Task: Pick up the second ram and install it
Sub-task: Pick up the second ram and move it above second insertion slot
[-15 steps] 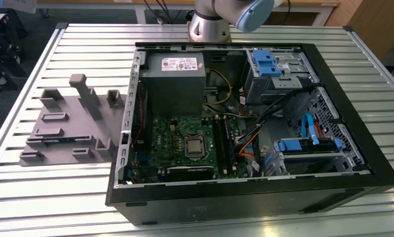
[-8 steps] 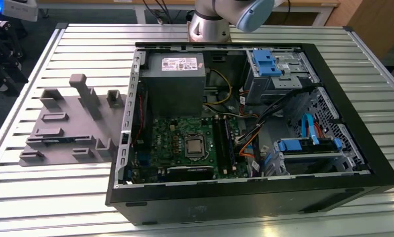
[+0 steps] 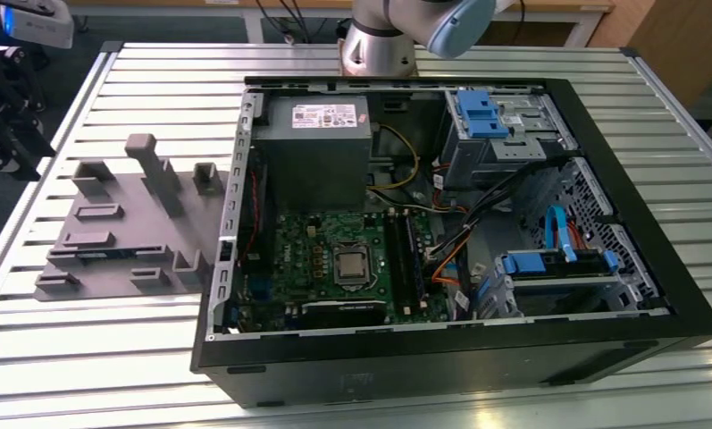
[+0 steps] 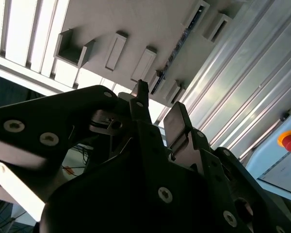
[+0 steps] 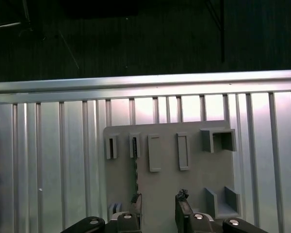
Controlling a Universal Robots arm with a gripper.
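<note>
- Exterior view: an open case (image 3: 451, 357) is laid on its side on the slatted counter (image 3: 94, 357). This is judged to be so that the motherboard (image 3: 320, 241) and its long black slots (image 3: 397, 259) face upward for loading.
- A grey holder (image 3: 117, 259) is set just beside the case, toward the exterior view's left, and the arm (image 3: 380, 45) is mounted behind the case.
- First wrist view: the ram (image 5: 135, 165) is seen standing on edge in a narrow slot of the holder (image 5: 194, 184). It is presumably kept upright so that its top edge is offered for a pinch.
- The tool (image 5: 158, 204) is held apart from the ram, with a modest gap between its fingers (image 5: 182, 204) and nothing gripped.
- The strip is lined up with one fingertip rather than the middle of the gap.
- Second wrist view: the ram (image 4: 178, 47) is seen as a thin strip seated in the holder (image 4: 150, 19), beyond the tool (image 4: 157, 107).
- The tool's jaws are spread and empty, and no contact with the strip is seen.
</note>
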